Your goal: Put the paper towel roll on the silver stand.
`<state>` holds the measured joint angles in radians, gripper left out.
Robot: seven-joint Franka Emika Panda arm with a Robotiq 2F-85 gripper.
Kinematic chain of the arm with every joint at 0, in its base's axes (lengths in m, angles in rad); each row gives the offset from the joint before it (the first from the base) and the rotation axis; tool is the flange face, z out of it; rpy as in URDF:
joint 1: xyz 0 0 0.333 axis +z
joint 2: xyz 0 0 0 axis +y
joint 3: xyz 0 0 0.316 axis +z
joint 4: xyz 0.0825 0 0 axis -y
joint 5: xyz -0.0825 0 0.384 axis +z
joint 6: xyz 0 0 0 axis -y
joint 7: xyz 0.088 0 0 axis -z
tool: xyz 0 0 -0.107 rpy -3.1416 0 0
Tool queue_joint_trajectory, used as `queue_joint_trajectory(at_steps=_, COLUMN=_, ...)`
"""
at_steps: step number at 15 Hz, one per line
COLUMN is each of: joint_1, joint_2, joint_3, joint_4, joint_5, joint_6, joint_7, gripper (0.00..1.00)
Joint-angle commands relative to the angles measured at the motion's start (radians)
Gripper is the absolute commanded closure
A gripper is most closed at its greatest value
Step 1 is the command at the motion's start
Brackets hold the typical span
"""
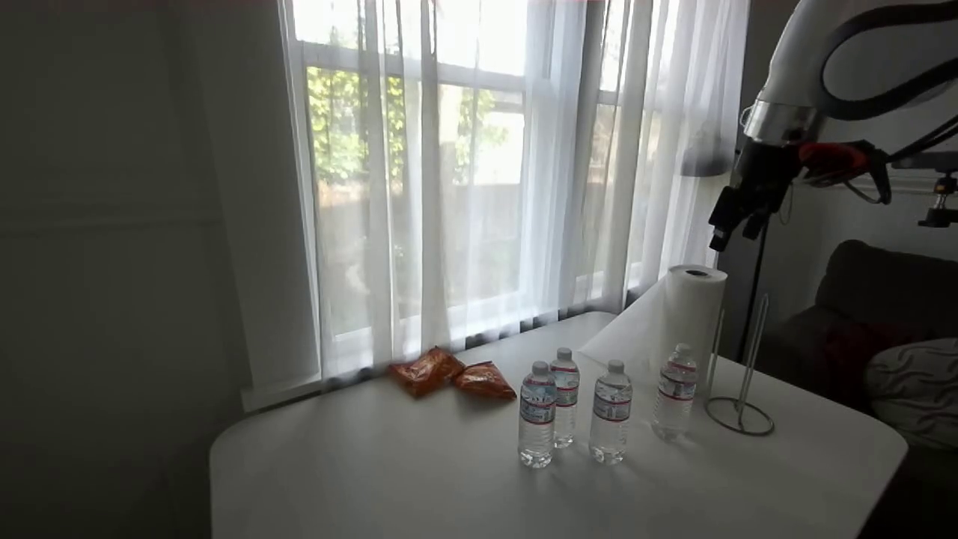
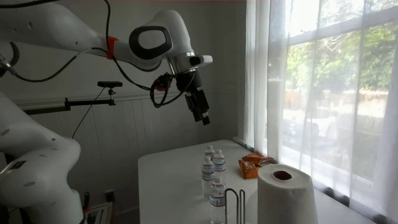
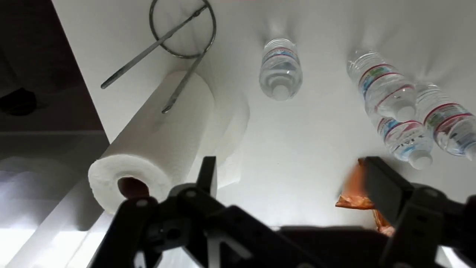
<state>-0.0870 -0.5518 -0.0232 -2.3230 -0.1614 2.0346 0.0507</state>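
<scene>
The paper towel roll (image 1: 692,318) is a big white cylinder standing upright on the table beside the stand, with a loose sheet hanging toward the window. It also shows in an exterior view (image 2: 286,202) and in the wrist view (image 3: 160,126), its brown core hole facing up. The silver stand (image 1: 752,358) has thin looped uprights on a round wire base. It shows beside the roll in an exterior view (image 2: 226,205) and in the wrist view (image 3: 150,48), with no roll on it. My gripper (image 1: 735,233) is open and empty, in the air above the table, also seen in an exterior view (image 2: 202,120) and the wrist view (image 3: 292,167).
A water bottle (image 1: 675,397) stands close to the stand. Several more bottles (image 1: 611,415) stand further along the table (image 1: 389,479). Orange snack bags (image 1: 485,380) lie near the window. The sheer curtain (image 2: 329,124) hangs along the table's window side behind the roll.
</scene>
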Motion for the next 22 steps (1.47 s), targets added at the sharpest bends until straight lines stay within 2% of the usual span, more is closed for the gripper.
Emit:
queue_joint_trajectory(at_steps=1, joint_1=-0.028, joint_2=0.05, joint_3=-0.056, joint_4=0.05, joint_5=-0.007, joint_6=0.02, joint_7=-0.043, gripper=0.0)
queue_joint_trajectory(at_steps=2, joint_1=-0.046, joint_2=0.06, joint_3=-0.06, joint_4=0.061, joint_5=0.004, joint_6=0.011, joint_7=0.006, gripper=0.0)
queue_joint_trajectory(at_steps=3, joint_1=-0.025, joint_2=0.035, joint_3=-0.045, joint_4=0.028, joint_5=0.0, joint_6=0.011, joint_7=-0.018, gripper=0.0)
queue_joint_trajectory(at_steps=8, joint_1=-0.045, joint_2=0.056, joint_3=-0.062, joint_4=0.051, joint_5=0.001, joint_6=0.011, joint_7=-0.009, gripper=0.0)
queue_joint_trajectory(at_steps=12, joint_1=-0.082, joint_2=0.136, joint_3=-0.111, joint_4=0.078, joint_5=0.001, joint_6=0.008, joint_7=-0.018, gripper=0.0)
queue_joint_trajectory(at_steps=16, joint_1=-0.112, joint_2=0.217, joint_3=-0.163, joint_4=0.104, joint_5=0.012, joint_6=0.047, joint_7=-0.025, gripper=0.0)
queue_joint_trajectory(at_steps=22, joint_1=-0.145, joint_2=0.341, joint_3=-0.215, joint_4=0.179, joint_5=0.029, joint_6=0.166, joint_7=-0.005, gripper=0.0)
